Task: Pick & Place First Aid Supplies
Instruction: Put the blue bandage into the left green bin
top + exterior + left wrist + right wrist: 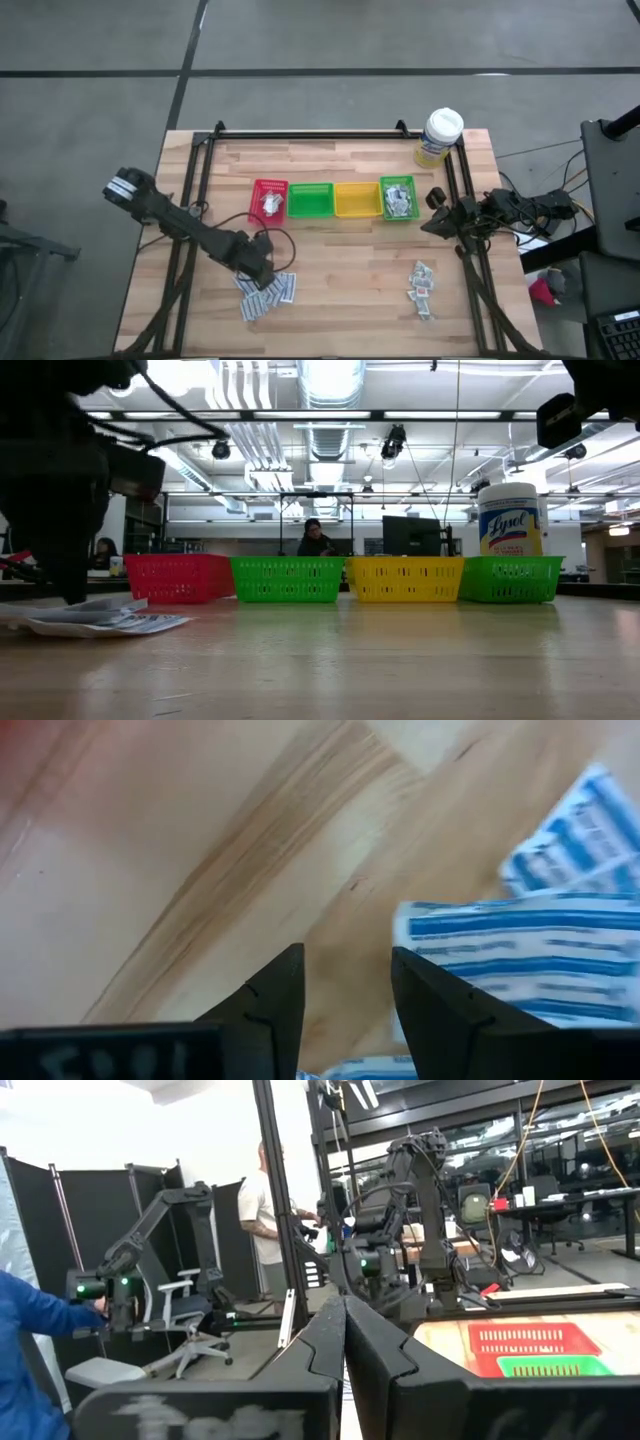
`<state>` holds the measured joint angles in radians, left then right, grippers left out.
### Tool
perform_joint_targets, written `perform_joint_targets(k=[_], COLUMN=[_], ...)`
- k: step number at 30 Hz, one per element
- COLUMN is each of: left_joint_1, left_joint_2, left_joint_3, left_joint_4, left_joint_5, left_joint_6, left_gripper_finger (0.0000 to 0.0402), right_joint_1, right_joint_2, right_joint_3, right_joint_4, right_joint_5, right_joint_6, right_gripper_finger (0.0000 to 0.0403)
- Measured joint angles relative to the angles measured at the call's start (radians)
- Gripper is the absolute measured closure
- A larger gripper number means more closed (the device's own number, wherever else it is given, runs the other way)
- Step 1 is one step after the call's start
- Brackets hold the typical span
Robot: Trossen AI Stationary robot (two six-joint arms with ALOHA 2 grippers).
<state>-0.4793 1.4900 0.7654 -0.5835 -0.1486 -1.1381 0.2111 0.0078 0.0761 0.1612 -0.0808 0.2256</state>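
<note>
Four bins (333, 199) line the wooden table (340, 260) under bright ceiling lights; left jaws gape empty, right jaws pressed together.

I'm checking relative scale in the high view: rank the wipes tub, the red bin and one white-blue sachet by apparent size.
1. Red bin and wipes tub: look alike, so unranked; the tub stands taller, nearer the camera.
2. White-blue sachet: clearly smallest.

A yellow wipes tub (439, 137) with a white lid stands on the wooden table (340, 260), near its far right corner. Nearer than the tub and to its left runs a row of four small bins: a green bin (398, 199) closest to the tub, then a yellow bin (356, 200), another green bin (310, 201) and a red bin (270, 199) farthest from it.
</note>
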Motion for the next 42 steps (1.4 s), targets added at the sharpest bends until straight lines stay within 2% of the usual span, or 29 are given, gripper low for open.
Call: perform_joint_targets(k=[7,19,42], left_joint_1=[0.0,0.0,0.0], left_joint_2=[-0.055,0.006,0.008], left_joint_3=[0.0,0.0,-0.012], left_joint_4=[0.016,0.052,0.056], left_joint_5=[-0.019,-0.001,-0.024], left_joint_6=[-0.012,-0.017,-0.046], left_gripper_finger=[0.0259,0.0259,0.0259], right_joint_1=[0.0,0.0,0.0], right_joint_2=[0.0,0.0,0.0], right_joint_3=[0.0,0.0,0.0], right_joint_4=[0.0,0.0,0.0], right_joint_5=[0.0,0.0,-0.001], right_joint_6=[0.011,0.011,0.011], right_gripper_finger=[0.0394,0.0394,0.0394])
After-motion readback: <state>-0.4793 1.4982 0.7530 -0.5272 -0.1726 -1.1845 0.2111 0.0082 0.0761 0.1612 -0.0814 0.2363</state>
